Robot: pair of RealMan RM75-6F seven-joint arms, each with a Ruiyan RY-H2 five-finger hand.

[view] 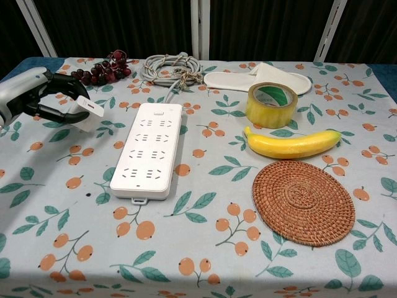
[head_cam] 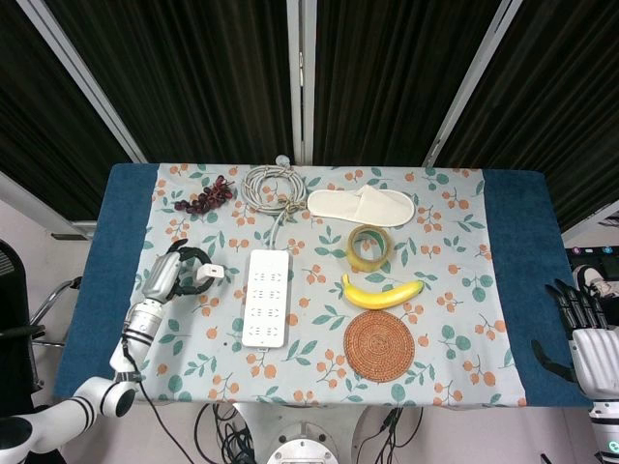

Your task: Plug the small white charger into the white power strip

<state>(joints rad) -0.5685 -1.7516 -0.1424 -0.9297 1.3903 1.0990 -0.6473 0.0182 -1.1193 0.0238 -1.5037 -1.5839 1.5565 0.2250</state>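
- Charger (head_cam: 207, 275) first, from the head view: the small white charger sits in the left hand (head_cam: 172, 274), pinched between dark fingers (head_cam: 190, 256), a little above the cloth and just to the left of the white power strip (head_cam: 267, 297).
- The power strip lies flat with its long side running away from the robot, and its cord goes up to a gray coil (head_cam: 271, 186) at the far end of the table (head_cam: 513, 251).
- The right hand (head_cam: 583, 333) hangs off the right edge of the table, fingers spread, holding nothing.
- From the chest view: the left hand (view: 43, 98) grips the charger (view: 85, 113) from the side, with fingers curled round its top and bottom.
- The charger looks like a short flat block, with its long side slanting down toward the power strip (view: 147, 149). I cannot see its prongs, so I cannot tell which way they point.
- What could go wrong: I think the prongs may not face down at the holes, so the charger could bump the strip's top and not go in.
- The strip is loose on the cloth, so a sideways push could slide it.
- The pinch looks small, so the charger could twist or slip out when pressed.
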